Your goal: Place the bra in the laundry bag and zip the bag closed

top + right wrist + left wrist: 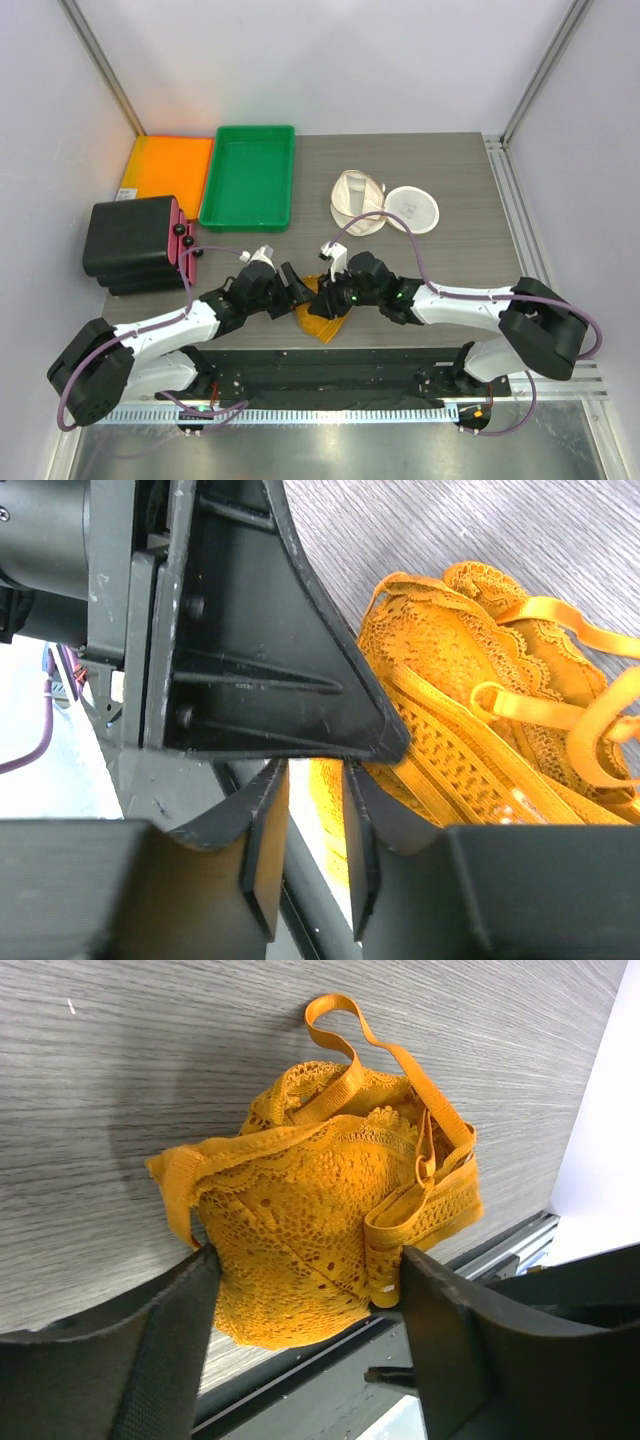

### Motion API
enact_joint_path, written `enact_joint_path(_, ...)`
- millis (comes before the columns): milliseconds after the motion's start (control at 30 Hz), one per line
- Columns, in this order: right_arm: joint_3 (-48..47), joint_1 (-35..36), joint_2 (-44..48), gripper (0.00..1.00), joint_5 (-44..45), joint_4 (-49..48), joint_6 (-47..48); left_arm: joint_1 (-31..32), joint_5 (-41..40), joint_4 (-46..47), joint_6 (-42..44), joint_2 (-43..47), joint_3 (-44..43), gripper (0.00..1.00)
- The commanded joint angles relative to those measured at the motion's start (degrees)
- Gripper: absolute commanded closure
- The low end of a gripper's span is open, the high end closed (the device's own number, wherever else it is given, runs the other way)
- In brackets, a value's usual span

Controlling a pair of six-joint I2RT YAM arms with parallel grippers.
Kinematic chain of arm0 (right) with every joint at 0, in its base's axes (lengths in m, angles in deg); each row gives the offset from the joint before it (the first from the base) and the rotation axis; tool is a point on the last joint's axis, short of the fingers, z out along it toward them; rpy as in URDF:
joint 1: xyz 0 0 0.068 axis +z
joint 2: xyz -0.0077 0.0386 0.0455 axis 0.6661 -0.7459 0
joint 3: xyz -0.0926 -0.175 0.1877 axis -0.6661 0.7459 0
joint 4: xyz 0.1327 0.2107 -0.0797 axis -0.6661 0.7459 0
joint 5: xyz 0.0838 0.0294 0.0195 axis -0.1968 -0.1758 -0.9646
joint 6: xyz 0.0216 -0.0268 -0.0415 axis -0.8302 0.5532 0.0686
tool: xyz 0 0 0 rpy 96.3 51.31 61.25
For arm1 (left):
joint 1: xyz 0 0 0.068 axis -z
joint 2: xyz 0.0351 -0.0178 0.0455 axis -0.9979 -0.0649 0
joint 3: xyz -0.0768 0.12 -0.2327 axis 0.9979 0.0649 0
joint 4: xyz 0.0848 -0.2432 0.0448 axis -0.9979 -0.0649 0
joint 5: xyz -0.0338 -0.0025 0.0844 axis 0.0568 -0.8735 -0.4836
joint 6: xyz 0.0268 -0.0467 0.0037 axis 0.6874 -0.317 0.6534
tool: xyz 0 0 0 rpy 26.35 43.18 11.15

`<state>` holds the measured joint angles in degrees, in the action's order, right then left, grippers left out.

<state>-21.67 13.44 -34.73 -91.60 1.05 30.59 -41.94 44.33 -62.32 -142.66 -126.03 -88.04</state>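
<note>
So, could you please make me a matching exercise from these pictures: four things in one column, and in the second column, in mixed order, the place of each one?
Things
1. bra
2. laundry bag
3. green tray
4. black box

Places
A. far side, directly right of the orange tray
B. near edge, middle
C. left edge
D. far side, right of middle

Pairs: 1-B, 2-D, 3-A, 4-C
</note>
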Motion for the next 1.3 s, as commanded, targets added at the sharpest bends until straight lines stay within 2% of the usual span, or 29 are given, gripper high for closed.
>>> enact_joint_path(0,-1.14,0.26,4.11,0.65,1.63,1.59,-1.26,-0.13,-0.32,-0.36,1.3,1.03,-1.38,0.32)
enact_joint_path(33,-1.58,0.26,5.33,0.65,2.77,5.34,-1.8,-0.13,-0.5,-0.63,2.0,1.03,-1.47,0.33)
enact_joint_path(133,-2.63,0.08,11.92,0.51,7.6,13.07,-4.6,-0.22,-0.77,-1.16,2.18,1.12,-1.47,0.35)
enact_joint_path(167,-3.07,-0.18,15.42,0.42,10.14,15.46,-5.66,-0.22,-0.42,-0.82,2.18,1.03,-1.21,0.37)
enact_joint_path(233,-4.74,-3.15,17.9,0.34,14.28,24.16,-8.63,-0.22,-0.07,0.06,2.18,0.86,-1.12,0.38)
enact_joint_path(267,-5.09,-5.0,18.96,0.24,14.73,26.62,-9.7,-0.22,0.28,0.24,2.1,0.77,-1.12,0.39)
enact_joint_path(300,-4.49,-11.02,20.45,0.19,10.99,28.3,-10.32,-0.22,0.38,0.5,2.18,0.6,-1.12,0.39)
enact_joint_path(333,-3.61,-14.04,21.16,0.15,8.08,27.97,-10.67,-0.22,0.55,0.59,2.36,0.68,-1.12,0.39)
enact_joint_path(367,-1.34,-17.37,21.51,0.05,5.62,27.01,-11.55,-0.22,0.81,0.68,2.53,0.77,-0.95,0.39)
enact_joint_path(400,-0.18,-19.84,21.25,0.0,-0.76,23.78,-11.99,-0.22,0.9,0.77,2.53,0.94,-0.86,0.39)
enact_joint_path(433,1.04,-23.7,20.64,0.0,-4.3,21.14,-12.0,-0.13,0.82,0.86,2.53,1.12,-0.86,0.4)
enact_joint_path(533,3.6,-26.1,14.5,0.0,-14.32,11.55,-11.38,-0.22,0.29,0.95,2.62,1.82,-0.51,0.4)
enact_joint_path(733,9.49,-27.43,3.18,0.0,-21.03,-12.26,-14.54,-0.22,-0.24,1.21,2.89,2.61,0.81,0.4)
enact_joint_path(900,13.71,-27.78,-6.07,0.0,-28.15,-35.7,-23.06,-0.22,-0.15,2.79,2.62,2.53,1.87,0.41)
enact_joint_path(967,14.24,-27.6,-11.92,0.0,-29.12,-39.17,-23.68,-0.22,-0.33,2.7,3.15,2.44,1.78,0.41)
enact_joint_path(1067,15.38,-26.73,-14.16,0.0,-29.74,-45.76,-26.5,-0.22,-0.15,2.53,3.41,2.61,1.52,0.42)
enact_joint_path(1267,15.03,-21.72,-18.64,0.0,-26.32,-48.49,-27.54,-0.22,-0.41,2.26,3.5,4.11,1.87,0.42)
